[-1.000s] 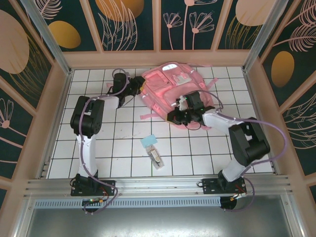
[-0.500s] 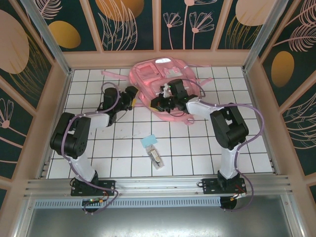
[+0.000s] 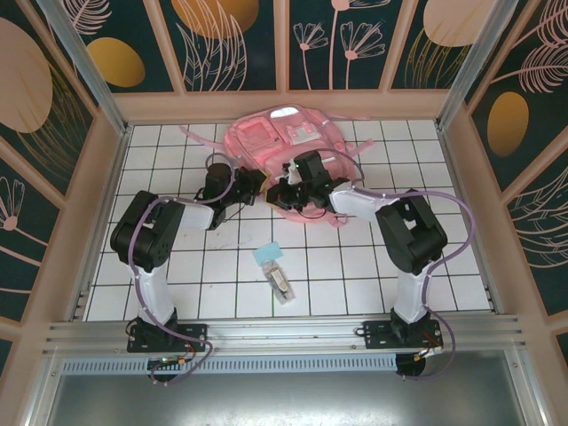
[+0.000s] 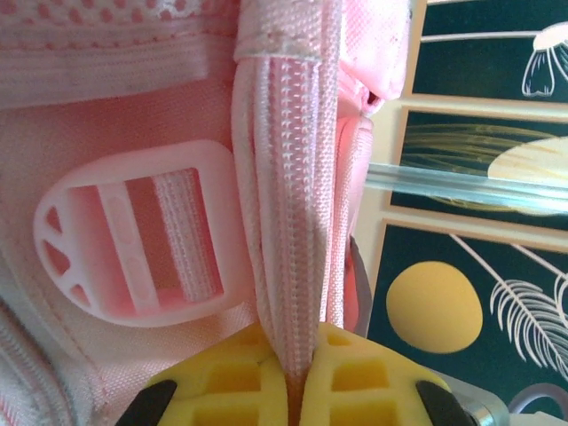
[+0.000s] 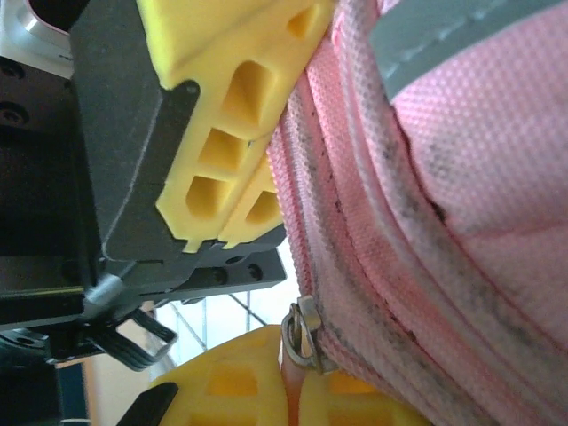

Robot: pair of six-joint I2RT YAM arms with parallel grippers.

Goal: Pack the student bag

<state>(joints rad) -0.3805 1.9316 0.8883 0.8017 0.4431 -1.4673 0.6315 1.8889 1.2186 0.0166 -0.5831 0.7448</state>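
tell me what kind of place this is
Probably a robot test cell, not a real classroom: a white gridded tabletop, aluminium frame posts, and leaf-print wall panels enclosing it.

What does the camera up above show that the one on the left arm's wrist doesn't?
From above: the whole student bag at the far side of the tiled table, both arms reaching it, and a light-blue packet lying nearer. From the left wrist: a pink plastic buckle close up, and the left gripper shut on the bag's zipper band. Both share the pink bag itself.
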